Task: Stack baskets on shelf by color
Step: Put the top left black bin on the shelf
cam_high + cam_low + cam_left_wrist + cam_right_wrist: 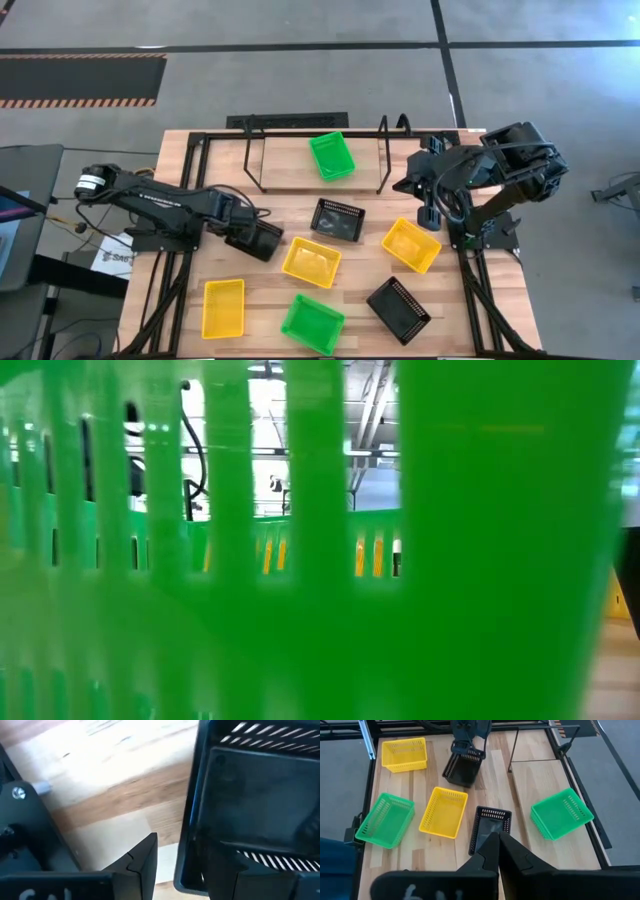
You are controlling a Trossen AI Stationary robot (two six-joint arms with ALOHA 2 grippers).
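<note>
A small black perforated plastic basket (462, 767) stands at the left of the wooden surface (270, 205), one end wall between the still part-open jaws of the left gripper (466, 747). The right gripper (499, 840) is kept at the right, jaws together and empty. The basket is judged light, thin-walled and slightly springy, so a mid-rim hold is favoured for the light-wood wire-framed shelf (285, 170) at the far side.
</note>
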